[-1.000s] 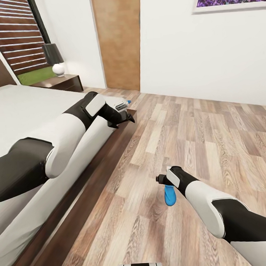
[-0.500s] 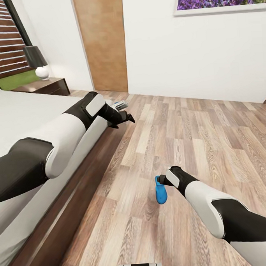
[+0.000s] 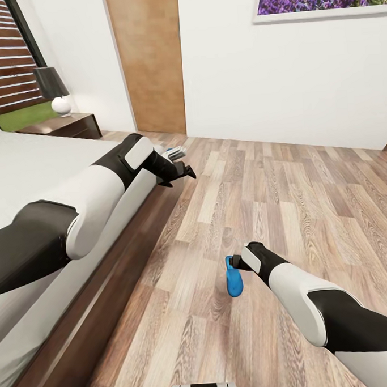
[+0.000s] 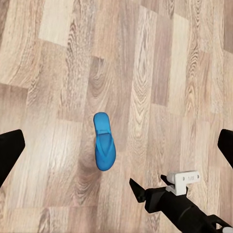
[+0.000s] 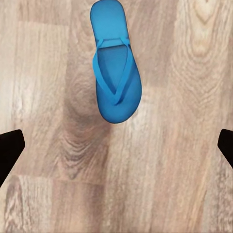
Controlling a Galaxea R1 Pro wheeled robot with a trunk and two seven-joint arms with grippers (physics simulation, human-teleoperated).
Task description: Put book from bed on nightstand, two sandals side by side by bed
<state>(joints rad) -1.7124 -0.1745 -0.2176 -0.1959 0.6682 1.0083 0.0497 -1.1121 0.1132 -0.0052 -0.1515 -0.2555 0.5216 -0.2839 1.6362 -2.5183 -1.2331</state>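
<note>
Wood-plank floor [image 3: 306,187] runs across the bedroom from the white wall to where my base stands. Starting at the left, the bed [image 3: 27,168] lies along that side, its dark frame bordering the planks, with a nightstand [image 3: 71,125] carrying a lamp [image 3: 55,90] beyond its far end. My left gripper [image 3: 184,172] hangs above the bed's edge; its wrist view, looking down at the floor, shows the two fingers spread wide with nothing between them. Something pale and small sits by that gripper, too blurred for me to name.

Further right, one blue sandal [image 3: 234,277] lies flat on the planks, strap side up, well apart from the bed frame. My right gripper [image 3: 234,262] sits just above it, fingers parted wide and empty in the right wrist view, where the sandal [image 5: 115,63] is still resting on the floor.

I judge it light, soft foam that bends easily. Pinching across the sole's edge near mid-length, or hooking the strap, looks safest. In the head view, its long axis runs roughly toward and away from me.
</note>
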